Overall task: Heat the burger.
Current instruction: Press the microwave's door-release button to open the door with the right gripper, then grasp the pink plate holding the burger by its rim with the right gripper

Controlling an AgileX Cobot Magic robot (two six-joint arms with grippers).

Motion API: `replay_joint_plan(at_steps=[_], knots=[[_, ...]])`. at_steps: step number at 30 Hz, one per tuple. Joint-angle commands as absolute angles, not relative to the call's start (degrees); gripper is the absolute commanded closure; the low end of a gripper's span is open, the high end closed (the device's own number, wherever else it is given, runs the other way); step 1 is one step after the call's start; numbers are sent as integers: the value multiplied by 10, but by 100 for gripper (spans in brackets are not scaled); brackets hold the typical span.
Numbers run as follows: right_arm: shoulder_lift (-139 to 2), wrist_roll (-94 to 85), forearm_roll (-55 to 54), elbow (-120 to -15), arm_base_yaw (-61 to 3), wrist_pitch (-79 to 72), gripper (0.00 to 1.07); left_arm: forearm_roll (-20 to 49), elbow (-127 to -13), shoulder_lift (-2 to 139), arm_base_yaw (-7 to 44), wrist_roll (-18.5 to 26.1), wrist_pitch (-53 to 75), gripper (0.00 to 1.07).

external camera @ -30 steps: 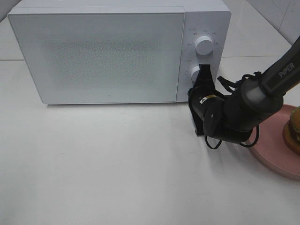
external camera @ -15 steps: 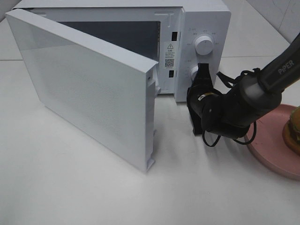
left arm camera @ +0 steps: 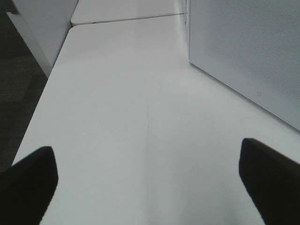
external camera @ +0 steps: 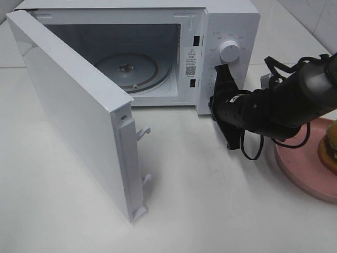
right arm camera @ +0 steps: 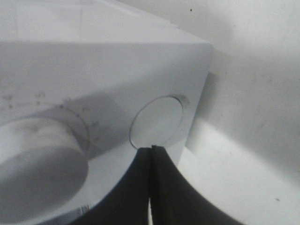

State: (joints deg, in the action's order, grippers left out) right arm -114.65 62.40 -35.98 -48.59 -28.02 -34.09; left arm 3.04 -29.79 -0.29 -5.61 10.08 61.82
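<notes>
The burger [external camera: 330, 147], with a golden-brown bun and green lettuce, sits cut off at the right edge on a round pink plate [external camera: 297, 171]. The white microwave [external camera: 231, 21] stands open, its door [external camera: 68, 105] swung out to the left. The glass turntable [external camera: 131, 68] inside is bare. My right gripper [external camera: 220, 71] is shut and empty, with its tips at the control panel below the upper knob [external camera: 229, 50]. In the right wrist view the shut fingertips [right arm camera: 151, 157] sit just off a round button [right arm camera: 157, 122]. My left gripper [left arm camera: 150, 187] is open over the white table, not in the exterior view.
The open door reaches far forward over the left and middle of the table [external camera: 210, 211]. My right arm [external camera: 279, 105] lies between the microwave front and the pink plate. In the left wrist view the door's outer face [left arm camera: 248, 47] stands at the right.
The microwave door went from closed to fully open, swinging out to the left. My right gripper lifted slightly at the control panel and the arm straightened toward the right.
</notes>
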Motion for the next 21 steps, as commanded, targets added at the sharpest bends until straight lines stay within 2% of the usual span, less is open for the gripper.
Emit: replay_joint_plan(at_steps=[1, 12, 16, 21], knots=[[-1131, 587, -355, -478, -280, -308, 107, 32, -297, -11, -54, 100, 613, 9], [-1063, 378, -344, -464, -280, -162, 107, 32, -297, -11, -54, 100, 613, 9], [-1035, 268, -304, -464, -280, -63, 107, 32, -297, -11, -54, 100, 613, 9], [-1018, 212, -267, -464, -280, 13, 107, 32, -297, -11, -54, 100, 613, 9]])
